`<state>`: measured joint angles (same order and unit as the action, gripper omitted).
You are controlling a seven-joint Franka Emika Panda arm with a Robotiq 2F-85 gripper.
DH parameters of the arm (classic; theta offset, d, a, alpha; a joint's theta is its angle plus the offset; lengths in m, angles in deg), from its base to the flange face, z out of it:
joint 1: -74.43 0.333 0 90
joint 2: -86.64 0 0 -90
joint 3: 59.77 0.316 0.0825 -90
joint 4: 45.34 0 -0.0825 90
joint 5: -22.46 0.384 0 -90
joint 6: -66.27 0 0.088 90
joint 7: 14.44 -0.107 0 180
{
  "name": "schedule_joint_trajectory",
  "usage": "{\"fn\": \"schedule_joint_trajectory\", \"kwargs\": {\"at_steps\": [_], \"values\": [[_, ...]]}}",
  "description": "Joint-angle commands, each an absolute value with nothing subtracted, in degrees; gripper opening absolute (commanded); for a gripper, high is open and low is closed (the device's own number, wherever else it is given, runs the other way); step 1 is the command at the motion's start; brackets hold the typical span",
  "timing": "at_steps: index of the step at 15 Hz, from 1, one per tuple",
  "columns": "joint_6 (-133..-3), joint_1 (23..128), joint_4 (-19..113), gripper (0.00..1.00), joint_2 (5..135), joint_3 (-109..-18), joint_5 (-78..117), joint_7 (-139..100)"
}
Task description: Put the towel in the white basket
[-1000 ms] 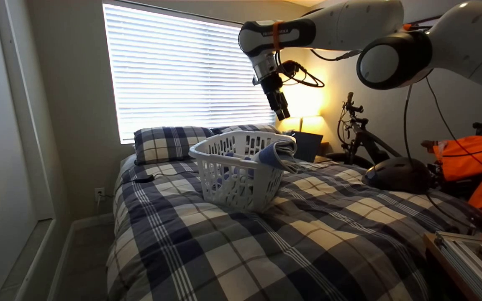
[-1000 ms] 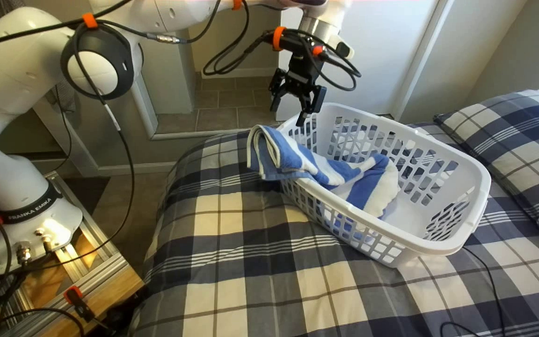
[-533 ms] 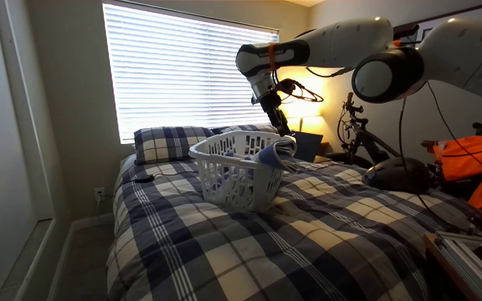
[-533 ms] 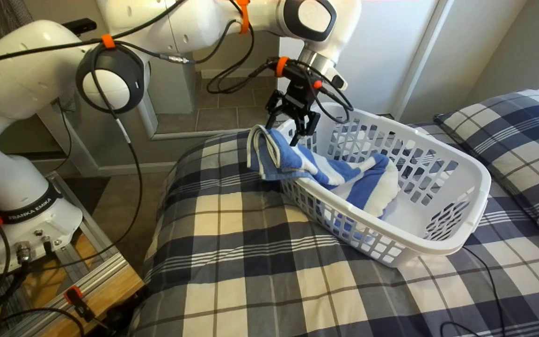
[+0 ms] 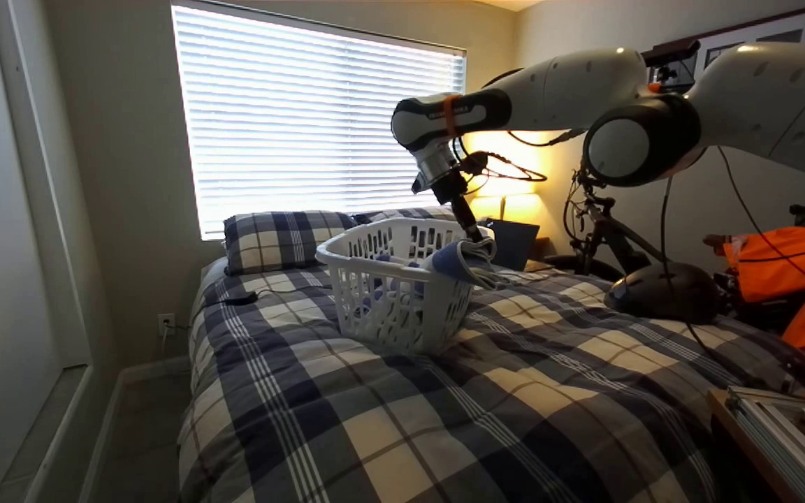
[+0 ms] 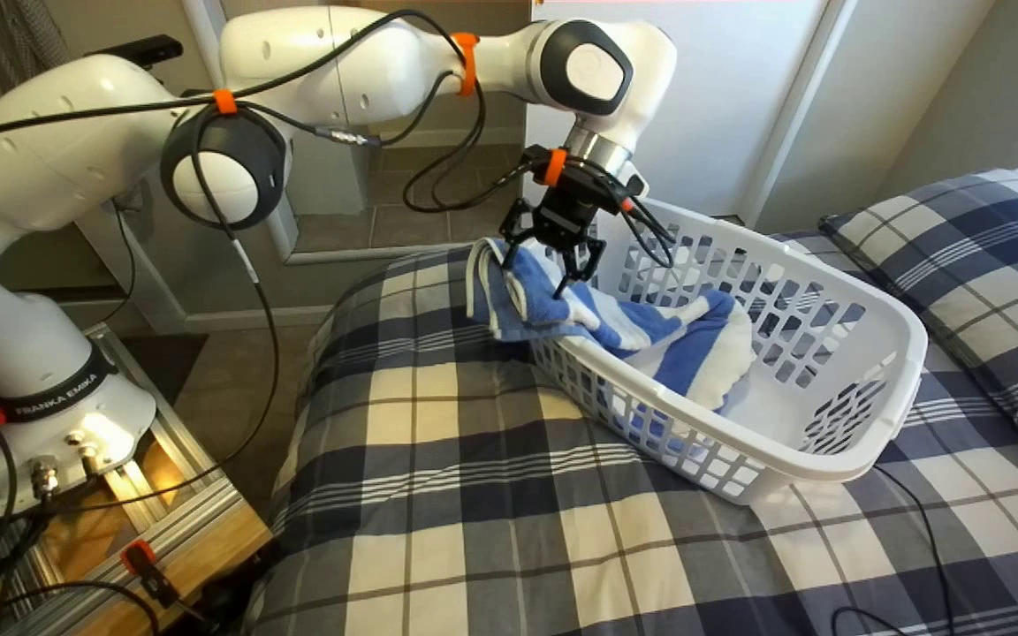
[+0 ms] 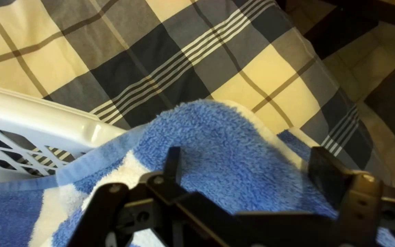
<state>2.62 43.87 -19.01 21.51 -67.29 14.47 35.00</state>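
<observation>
The blue-and-white striped towel (image 6: pixel 628 325) lies partly inside the white basket (image 6: pixel 827 466). Its folded end hangs over the basket's rim on the robot's side. In an exterior view this fold of the towel (image 5: pixel 450 262) sticks out past the basket (image 5: pixel 353 260). My gripper (image 6: pixel 535 274) is open and low over the fold, its fingertips at or just above the cloth. In the wrist view the gripper (image 7: pixel 245 154) has its jaws wide apart with the blue towel (image 7: pixel 218 137) between and below them. Whether the tips touch the cloth I cannot tell. The basket rim (image 7: pixel 46 115) shows at left.
The basket stands on a bed with a plaid bedspread (image 6: pixel 474 530). Plaid pillows (image 5: pixel 291 241) lie behind it. A thin black cable (image 6: pixel 933 539) runs on the bed. A dark helmet (image 5: pixel 664 293) and a bicycle (image 5: pixel 612 230) are off to the side.
My gripper has come down from above the basket's rim to the towel's folded end, staying open. The towel and the basket have not visibly moved.
</observation>
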Motion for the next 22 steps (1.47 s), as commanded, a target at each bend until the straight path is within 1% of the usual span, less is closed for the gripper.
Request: {"fn": "schedule_joint_trajectory", "kwargs": {"at_steps": [1,3,10,15,22], "values": [[1.81,44.12,-21.63,0.64,19.35,-67.86,12.22,41.41],[0.71,44.12,-21.91,0.48,19.34,-68.03,12.04,43.39],[-4.74,44.03,-19.6,0.0,21.82,-68.14,12.62,46.17],[-11.74,42.25,-19.49,0.02,24.56,-66.48,16.94,37.7],[-20.3,41.52,-19.77,0.02,29.1,-64.74,21.66,24.75]]}}
